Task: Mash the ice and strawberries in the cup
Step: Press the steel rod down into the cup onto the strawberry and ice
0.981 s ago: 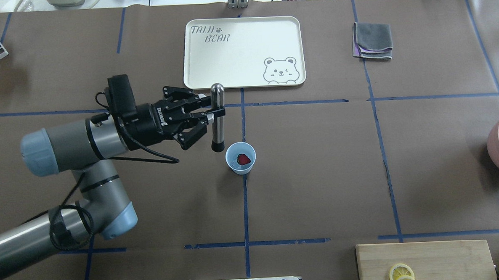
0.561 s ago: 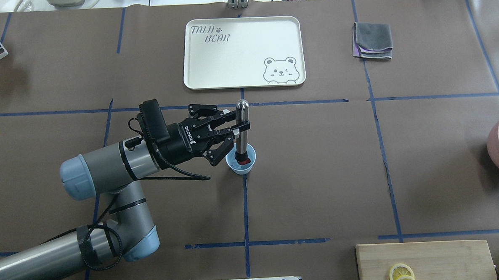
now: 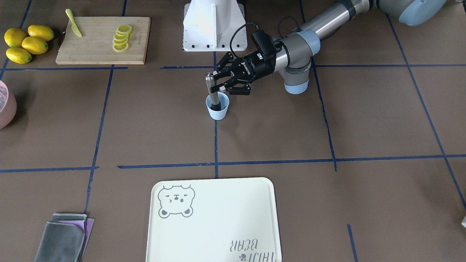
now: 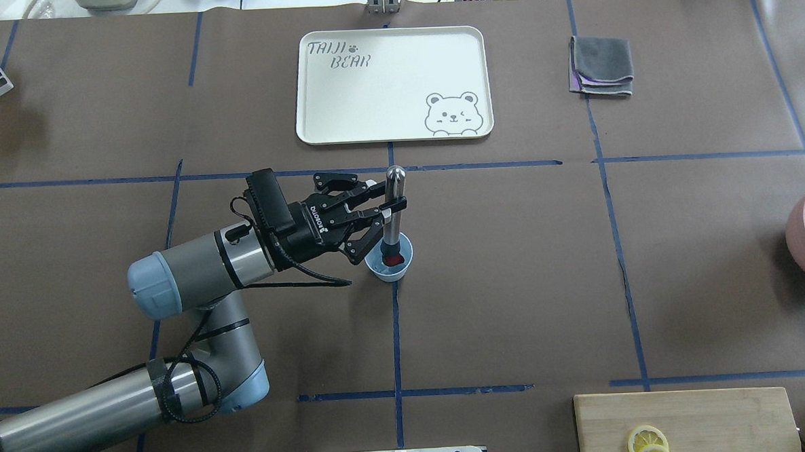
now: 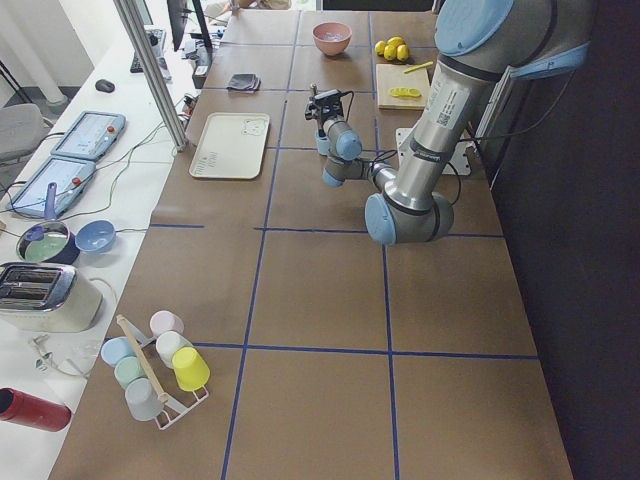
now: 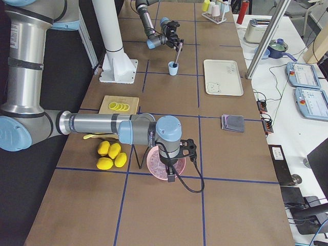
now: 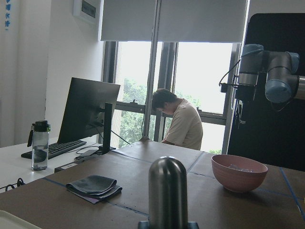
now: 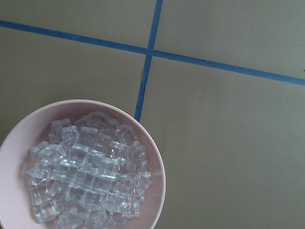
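The light blue cup [image 4: 379, 271] [image 3: 217, 112] stands at the table's middle on a blue tape line. My left gripper [image 4: 391, 205] [image 3: 215, 78] is shut on an upright steel muddler [image 4: 393, 219] [image 3: 210, 87] [image 7: 167, 195], whose black tip is down inside the cup. A bit of the red strawberry [image 4: 393, 261] shows beside the tip. I cannot make out ice in the cup. My right gripper [image 6: 171, 177] hangs over the pink bowl [image 6: 154, 165] [image 8: 152, 157] of ice cubes [image 8: 86, 171]; I cannot tell whether it is open or shut.
A cream bear tray [image 4: 343, 106] lies behind the cup and a folded grey cloth [image 4: 601, 64] at the far right. A cutting board [image 3: 94, 43] bears lemon slices and a yellow knife, with whole lemons [image 3: 25, 42] beside it. A person sits beyond the table.
My left arm carried the muddler rightward from beside the cup to over it and lowered its tip into the cup onto the strawberry.
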`<state>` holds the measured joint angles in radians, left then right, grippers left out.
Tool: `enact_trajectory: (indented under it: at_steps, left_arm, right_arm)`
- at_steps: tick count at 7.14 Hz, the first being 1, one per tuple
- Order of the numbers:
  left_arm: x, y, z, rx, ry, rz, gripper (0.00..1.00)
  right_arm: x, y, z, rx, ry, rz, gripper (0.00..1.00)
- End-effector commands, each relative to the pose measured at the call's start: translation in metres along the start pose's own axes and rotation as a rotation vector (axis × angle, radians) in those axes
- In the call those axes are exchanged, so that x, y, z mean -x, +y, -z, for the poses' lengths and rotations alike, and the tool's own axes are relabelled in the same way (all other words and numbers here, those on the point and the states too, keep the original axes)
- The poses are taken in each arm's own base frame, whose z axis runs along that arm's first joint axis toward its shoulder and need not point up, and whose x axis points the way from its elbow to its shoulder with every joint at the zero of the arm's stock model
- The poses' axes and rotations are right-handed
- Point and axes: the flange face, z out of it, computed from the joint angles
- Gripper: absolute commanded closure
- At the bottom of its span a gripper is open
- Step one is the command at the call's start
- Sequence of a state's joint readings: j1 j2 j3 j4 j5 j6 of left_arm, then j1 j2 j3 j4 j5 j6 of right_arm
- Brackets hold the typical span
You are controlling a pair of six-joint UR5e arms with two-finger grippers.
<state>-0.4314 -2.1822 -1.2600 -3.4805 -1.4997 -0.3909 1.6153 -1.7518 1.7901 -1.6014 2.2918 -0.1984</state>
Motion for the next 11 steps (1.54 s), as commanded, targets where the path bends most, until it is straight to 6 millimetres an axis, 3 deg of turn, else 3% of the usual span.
enact_trajectory:
  at_steps: [1,4,6,7,9,11]
  left_arm:
    - [0.004,0.016,0.004,0.000,0.000,0.002,1.00]
    - [0.000,0.007,0.001,-0.018,0.011,0.008,1.00]
    - [0.002,-0.027,-0.002,-0.048,0.008,0.007,1.00]
    - [-0.001,-0.045,-0.008,-0.028,-0.006,0.004,1.00]
    - [-0.021,-0.104,-0.019,0.075,-0.063,0.065,1.00]
    - [-0.044,-0.156,-0.009,0.319,-0.179,0.061,1.00]
  right_arm:
    - [0.000,0.000,0.000,0.000,0.000,-0.001,0.01]
    - [0.000,0.000,0.000,-0.001,0.000,0.002,0.01]
    - [0.000,0.000,-0.001,0.001,0.000,0.000,0.01]
    - [-0.001,0.000,-0.001,0.002,0.000,-0.001,0.01]
    - [-0.004,0.002,-0.005,0.009,-0.002,-0.007,0.01]
    - [-0.003,0.001,-0.003,0.007,-0.003,-0.007,0.01]
